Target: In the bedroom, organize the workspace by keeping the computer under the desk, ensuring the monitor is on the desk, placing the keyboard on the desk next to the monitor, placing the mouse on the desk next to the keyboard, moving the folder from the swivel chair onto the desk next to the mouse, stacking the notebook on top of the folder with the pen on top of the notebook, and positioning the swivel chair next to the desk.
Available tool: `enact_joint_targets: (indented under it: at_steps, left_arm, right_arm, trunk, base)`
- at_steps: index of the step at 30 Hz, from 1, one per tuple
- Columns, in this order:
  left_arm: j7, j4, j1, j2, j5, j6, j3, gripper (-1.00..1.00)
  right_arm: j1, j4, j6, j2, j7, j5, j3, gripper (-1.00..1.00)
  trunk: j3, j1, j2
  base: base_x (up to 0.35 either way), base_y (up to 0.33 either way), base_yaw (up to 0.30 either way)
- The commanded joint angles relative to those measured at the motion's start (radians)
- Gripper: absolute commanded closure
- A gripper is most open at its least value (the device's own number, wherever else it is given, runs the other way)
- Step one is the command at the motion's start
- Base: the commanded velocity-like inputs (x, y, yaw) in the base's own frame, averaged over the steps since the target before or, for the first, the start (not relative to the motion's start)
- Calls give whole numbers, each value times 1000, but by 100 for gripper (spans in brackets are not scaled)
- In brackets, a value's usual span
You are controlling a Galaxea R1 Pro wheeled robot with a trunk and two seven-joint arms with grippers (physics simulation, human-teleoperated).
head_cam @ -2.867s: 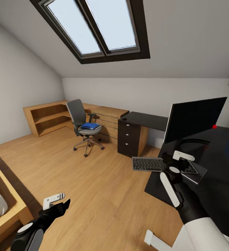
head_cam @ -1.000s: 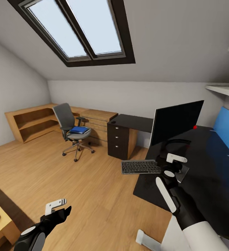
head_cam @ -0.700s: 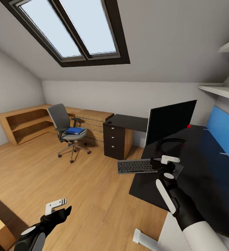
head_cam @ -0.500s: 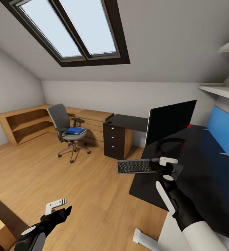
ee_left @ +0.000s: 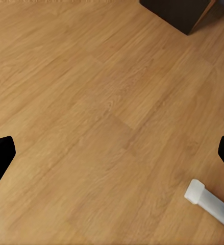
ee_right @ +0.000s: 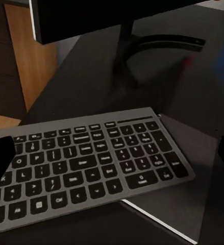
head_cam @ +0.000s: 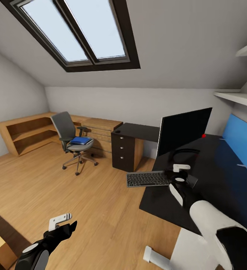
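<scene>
Keyboard (head_cam: pixel 149 179) overhangs desk (head_cam: pixel 221 176) edge, atop notebook (ee_right: pixel 193 204), before monitor (head_cam: pixel 183 130).

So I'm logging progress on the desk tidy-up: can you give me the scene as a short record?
keyboard: overhanging desk edge, partly on notebook
monitor: upright on desk
folder: on swivel chair seat, across the room
right gripper: above keyboard's end, open
left gripper: open over wood floor

Even skylight (head_cam: pixel 78 33) daylight, soft shadows (edges stretched)
</scene>
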Motion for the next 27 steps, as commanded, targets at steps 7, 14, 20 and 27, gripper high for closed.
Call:
enact_joint_targets:
  at_steps: [7,14,20,27]
  left_arm:
    - [7,-6,-1,0,11,4,-3,-100]
    - [7,-7,-1,-1,11,3,-4,-100]
    - [7,-25,-1,-1,11,3,-13,-100]
    - [8,-51,-1,-3,11,4,-27,-100]
  right_arm:
    - [-108,212,-123,-4,44,-13,6,-100]
    - [-122,258,-141,-2,51,-15,7,-100]
    - [-124,290,-100,-3,52,-15,8,-100]
    - [-125,298,-53,-5,50,-15,7,-100]
  trunk:
    - [-1,0,-1]
    - [-1,0,-1]
    - [-1,0,-1]
    - [-1,0,-1]
  base:
    - [74,0,0]
    - [274,0,0]
    - [188,0,0]
    - [189,0,0]
